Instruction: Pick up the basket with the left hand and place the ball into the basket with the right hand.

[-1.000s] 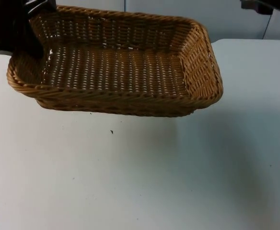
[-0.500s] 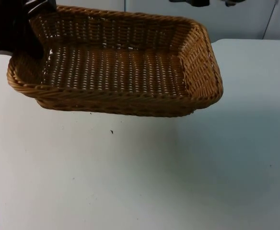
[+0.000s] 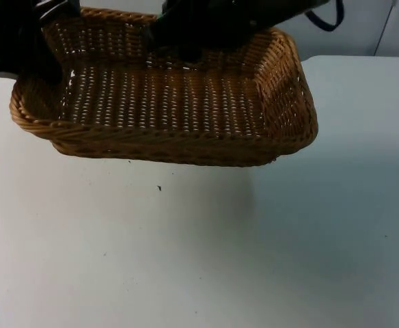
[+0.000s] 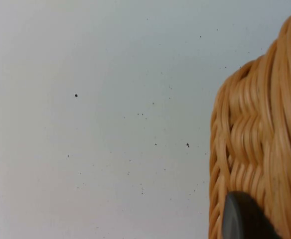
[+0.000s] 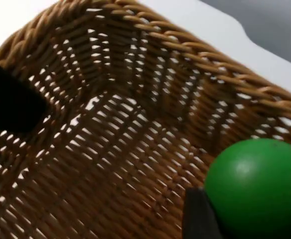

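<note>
— Where is your basket?

— Your basket (image 3: 165, 102) hangs in the air above the white table (image 3: 199, 260); you can see its shadow on the table under it; your left gripper (image 3: 46, 48) has it by the rim at its far left corner, pinched tight. In the left wrist view a black fingertip (image 4: 242, 219) lies right on the woven wall (image 4: 255, 149), with the table behind it.

— And the ball?

— Your right gripper (image 3: 186, 48) is over the far side of the basket, near the back wall; it hangs above the inside, not touching the weave as far as you can see. The green ball (image 5: 257, 186) sits clamped in that claw — in the right wrist view a black finger (image 5: 200, 216) presses against it, and the basket floor (image 5: 95, 169) lies below. The ball is held over the basket; it is not lying in it yet.
</note>
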`<control>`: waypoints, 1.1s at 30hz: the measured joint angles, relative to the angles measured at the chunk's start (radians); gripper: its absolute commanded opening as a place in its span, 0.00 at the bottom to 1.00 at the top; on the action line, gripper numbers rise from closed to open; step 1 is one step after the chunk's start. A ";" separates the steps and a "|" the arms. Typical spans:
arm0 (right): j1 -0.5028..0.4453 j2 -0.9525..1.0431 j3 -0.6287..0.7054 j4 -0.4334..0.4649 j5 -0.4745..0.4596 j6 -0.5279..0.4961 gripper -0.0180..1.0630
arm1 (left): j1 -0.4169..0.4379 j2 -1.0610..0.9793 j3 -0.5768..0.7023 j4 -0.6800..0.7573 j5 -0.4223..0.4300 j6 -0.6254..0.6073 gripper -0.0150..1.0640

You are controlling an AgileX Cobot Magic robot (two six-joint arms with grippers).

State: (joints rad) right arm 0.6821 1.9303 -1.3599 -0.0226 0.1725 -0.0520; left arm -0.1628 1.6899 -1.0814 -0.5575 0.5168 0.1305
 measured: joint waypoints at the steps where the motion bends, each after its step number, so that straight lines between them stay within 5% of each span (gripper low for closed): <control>1: 0.000 0.000 0.000 0.000 0.000 0.000 0.01 | 0.000 0.000 0.000 0.000 0.000 0.000 0.01; 16: 0.024 0.075 -0.041 0.023 0.098 -0.011 0.06 | 0.000 0.000 0.000 0.000 0.000 0.000 0.01; 25: 0.024 0.075 -0.041 0.023 0.087 -0.011 0.45 | 0.000 0.000 0.000 0.000 0.000 0.000 0.01; 33: 0.024 0.075 -0.041 0.023 0.006 -0.019 0.63 | 0.000 0.000 0.000 0.000 -0.012 0.000 0.01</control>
State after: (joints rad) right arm 0.7057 2.0055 -1.4013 0.0000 0.1783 -0.0710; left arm -0.1628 1.6899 -1.0814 -0.5575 0.5046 0.1305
